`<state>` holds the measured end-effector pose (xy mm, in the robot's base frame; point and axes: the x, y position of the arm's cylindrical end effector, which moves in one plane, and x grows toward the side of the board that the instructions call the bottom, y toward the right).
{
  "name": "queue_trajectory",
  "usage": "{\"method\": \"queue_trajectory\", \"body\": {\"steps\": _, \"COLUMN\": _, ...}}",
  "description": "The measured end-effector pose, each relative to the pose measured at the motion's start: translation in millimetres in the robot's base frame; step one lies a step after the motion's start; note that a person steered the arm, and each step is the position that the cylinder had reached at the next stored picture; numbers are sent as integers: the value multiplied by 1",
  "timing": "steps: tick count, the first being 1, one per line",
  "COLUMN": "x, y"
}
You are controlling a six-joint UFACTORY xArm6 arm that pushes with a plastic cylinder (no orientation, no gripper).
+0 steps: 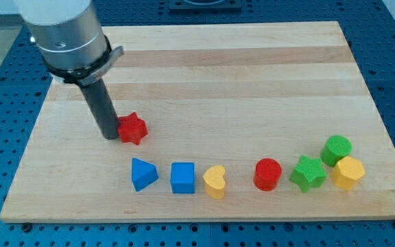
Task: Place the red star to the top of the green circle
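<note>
The red star (133, 128) lies on the wooden board (204, 68) at the view's left of centre. My tip (109, 136) stands just to the star's left, touching or almost touching it. The green circle (337, 149) sits far to the view's right, near the board's right edge. The star is well to the left of the green circle and slightly above its level.
A row of blocks runs along the view's bottom: a blue triangle (143, 173), a blue cube (182, 178), a yellow heart (215, 182), a red cylinder (267, 173), a green star (308, 172) and a yellow hexagon (348, 172) just below the green circle.
</note>
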<state>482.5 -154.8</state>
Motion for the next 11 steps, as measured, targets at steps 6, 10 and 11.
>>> {"method": "queue_trajectory", "body": {"steps": 6, "x": -3, "y": 230}}
{"method": "queue_trajectory", "body": {"steps": 10, "x": -34, "y": 255}}
{"method": "queue_trajectory", "body": {"steps": 11, "x": -34, "y": 289}}
